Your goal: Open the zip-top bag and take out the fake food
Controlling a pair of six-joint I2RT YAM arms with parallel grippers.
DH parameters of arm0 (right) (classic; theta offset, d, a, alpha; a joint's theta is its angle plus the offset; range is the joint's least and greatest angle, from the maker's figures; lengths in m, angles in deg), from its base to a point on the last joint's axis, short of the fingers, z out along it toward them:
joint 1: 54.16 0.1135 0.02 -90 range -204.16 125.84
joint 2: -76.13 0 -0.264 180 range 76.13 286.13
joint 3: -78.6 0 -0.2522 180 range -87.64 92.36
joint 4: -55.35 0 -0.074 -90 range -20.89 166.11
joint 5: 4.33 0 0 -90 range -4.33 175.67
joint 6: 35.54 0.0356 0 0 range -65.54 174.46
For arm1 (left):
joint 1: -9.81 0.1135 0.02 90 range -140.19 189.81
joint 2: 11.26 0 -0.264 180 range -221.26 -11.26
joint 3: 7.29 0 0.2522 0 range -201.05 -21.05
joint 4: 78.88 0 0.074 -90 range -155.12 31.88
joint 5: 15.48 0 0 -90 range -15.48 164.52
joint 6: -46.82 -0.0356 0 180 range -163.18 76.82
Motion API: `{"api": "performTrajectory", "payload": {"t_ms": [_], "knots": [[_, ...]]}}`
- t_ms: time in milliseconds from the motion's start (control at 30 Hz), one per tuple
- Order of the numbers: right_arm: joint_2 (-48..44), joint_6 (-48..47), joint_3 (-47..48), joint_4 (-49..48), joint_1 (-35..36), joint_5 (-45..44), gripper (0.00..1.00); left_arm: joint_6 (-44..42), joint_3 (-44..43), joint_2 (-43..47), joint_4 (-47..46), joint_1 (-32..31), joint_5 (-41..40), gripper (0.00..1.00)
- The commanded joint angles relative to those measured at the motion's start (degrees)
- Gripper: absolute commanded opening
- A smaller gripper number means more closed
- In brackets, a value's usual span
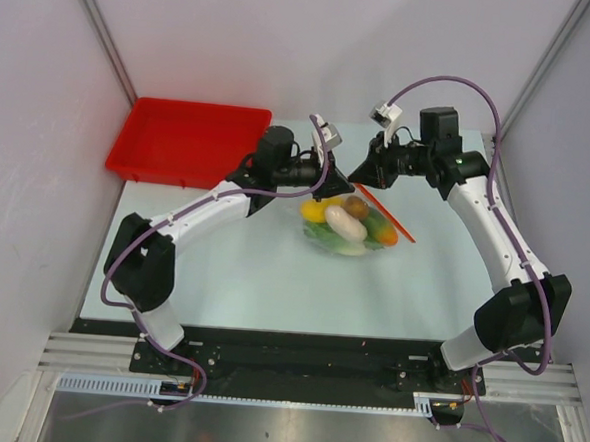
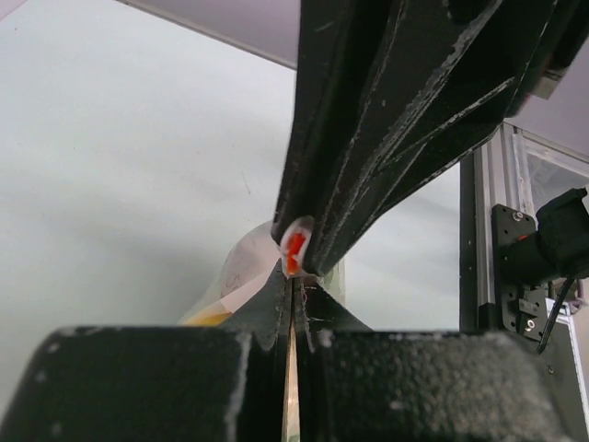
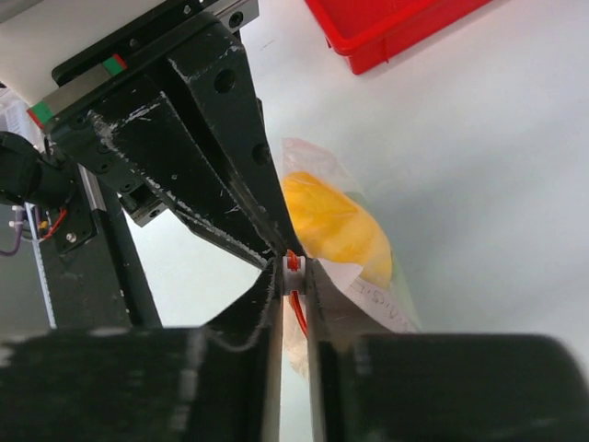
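The zip-top bag (image 1: pixel 353 230) hangs in the air over mid-table, its mouth lifted between both grippers. Inside it are the fake food pieces: a white radish (image 1: pixel 345 224), a yellow piece (image 1: pixel 314 210), a brown piece (image 1: pixel 356 205), an orange-red fruit (image 1: pixel 386 234) and green lettuce (image 1: pixel 329 240). My left gripper (image 1: pixel 324 190) is shut on the bag's mouth edge (image 2: pixel 241 276). My right gripper (image 1: pixel 355 175) meets it tip to tip and is shut on the zip strip's white and red end (image 3: pixel 294 265), which also shows in the left wrist view (image 2: pixel 294 247). The yellow piece (image 3: pixel 331 226) hangs just below.
A red rectangular tray (image 1: pixel 190 139) stands at the back left of the table; its corner shows in the right wrist view (image 3: pixel 386 28). The red zip strip (image 1: pixel 388 215) trails along the bag's right side. Grey walls close in both sides.
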Motion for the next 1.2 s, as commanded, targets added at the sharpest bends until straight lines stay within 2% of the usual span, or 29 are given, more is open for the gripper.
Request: {"api": "performTrajectory", "payload": {"t_ms": [0, 67, 133, 233, 367, 433, 467, 500, 533, 567, 700, 800, 1000, 1100, 1133, 1167], "knots": [[-0.9, -0.7, -0.7, 0.9, 0.1, 1.0, 0.09, 2.0, 0.3, 4.3, -3.0, -0.1, -2.5, 0.00], [-1.6, -0.9, -1.4, 1.0, 0.0, 0.9, 0.10, 3.1, 0.8, 4.4, -3.3, 0.1, -4.0, 0.00], [-2.4, -1.3, -2.4, 0.9, 0.0, 0.4, 0.22, 3.7, 1.7, 4.6, -4.2, 0.1, -4.8, 0.00], [-3.2, -1.9, -3.2, 0.9, -0.2, -0.1, 0.25, 3.9, 2.1, 5.1, -4.8, 0.1, -4.3, 0.00], [-3.5, -2.0, -3.6, 0.6, -0.3, 0.5, 0.21, 3.9, 1.9, 4.8, -4.7, 0.2, -3.7, 0.00], [-3.7, -2.0, -4.0, -0.5, -0.3, 0.8, 0.13, 4.0, 2.0, 4.7, -5.0, 0.1, -3.4, 0.00], [-3.5, -1.3, -4.0, -1.0, -0.2, 1.3, 0.13, 4.1, 2.0, 4.6, -5.1, 0.1, -3.3, 0.00], [-3.4, -1.3, -4.0, -1.4, -0.2, 1.7, 0.14, 4.1, 2.0, 4.8, -5.2, 0.1, -3.1, 0.00], [-3.5, -1.2, -4.1, -2.0, 0.0, 1.6, 0.25, 4.0, 2.0, 4.7, -5.1, 0.1, -2.9, 0.00], [-3.8, -1.0, -4.1, -2.2, 0.2, 0.9, 0.29, 3.9, 2.0, 4.7, -5.0, 0.1, -2.6, 0.00], [-3.8, -0.9, -4.1, -3.4, 0.1, 0.7, 0.31, 3.7, 1.9, 4.8, -4.5, 0.1, -2.5, 0.00], [-3.5, -0.5, -4.1, -4.0, 0.2, 1.3, 0.25, 3.8, 2.0, 4.8, -4.5, 0.1, -2.5, 0.00], [-3.0, 0.0, -4.1, -5.4, 0.0, 1.6, 0.22, 3.7, 2.1, 4.5, -4.4, 0.0, -2.0, 0.00], [-2.6, -0.4, -4.1, -4.6, 0.0, 2.3, 0.10, 4.4, 2.2, 4.7, -5.1, 0.0, -2.5, 0.00], [-2.4, -1.3, -4.1, -4.2, 0.0, 2.8, 0.00, 4.9, 2.3, 4.7, -5.5, 0.1, -2.7, 0.00], [-2.3, -1.9, -4.1, -3.6, 0.0, 2.8, 0.00, 5.3, 2.3, 4.6, -5.8, 0.1, -3.2, 0.00]]}}
